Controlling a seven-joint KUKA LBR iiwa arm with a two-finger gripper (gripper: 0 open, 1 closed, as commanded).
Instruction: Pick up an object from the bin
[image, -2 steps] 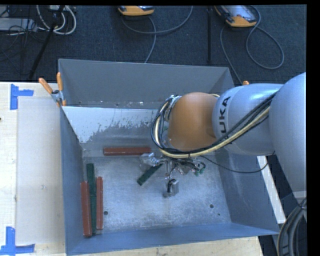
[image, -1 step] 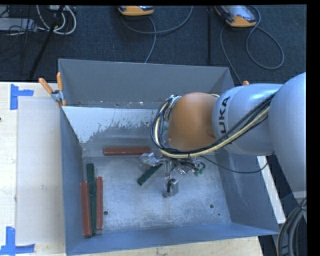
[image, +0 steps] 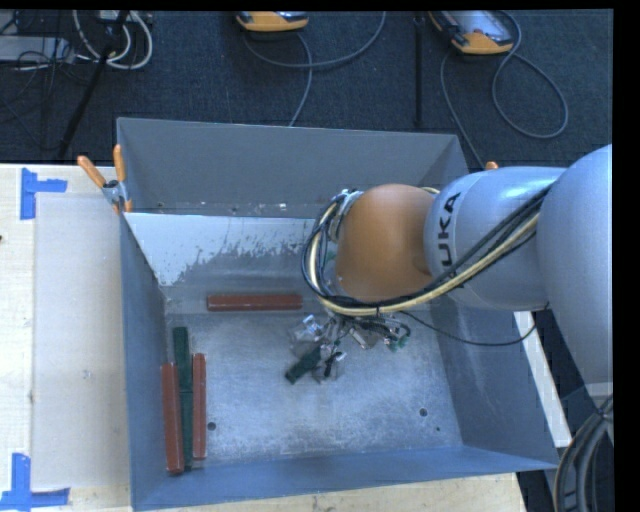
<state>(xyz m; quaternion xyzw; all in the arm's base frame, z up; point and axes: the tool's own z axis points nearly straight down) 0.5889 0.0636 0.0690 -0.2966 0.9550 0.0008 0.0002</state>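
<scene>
While the pincer (image: 325, 352) hangs low over the middle of the bin (image: 300, 450), just above the floor, its tip meets a short dark green block (image: 301, 372) that lies tilted there, one end pointing toward the front left corner. Whether the pincer is released or clenched I cannot tell, since the orange wrist cover (image: 385, 240) and its cables hide much of it from above, and it is not clear whether the block is actually caught in it or only touched. I take this green block to be the thing being picked. It looks to be resting on the bin floor, so by my reading the approach and the descent are done, while a sure grasp and the lift out of the bin are yet to come. Other things lie well apart from the pincer: a reddish-brown bar (image: 255, 301) lies flat along the foot of the back wall, and against the left wall a long dark green bar (image: 180, 350) lies with two reddish-brown sticks, one (image: 172, 420) hard by the wall and one (image: 199, 400) just beside it, running toward the front left corner.
</scene>
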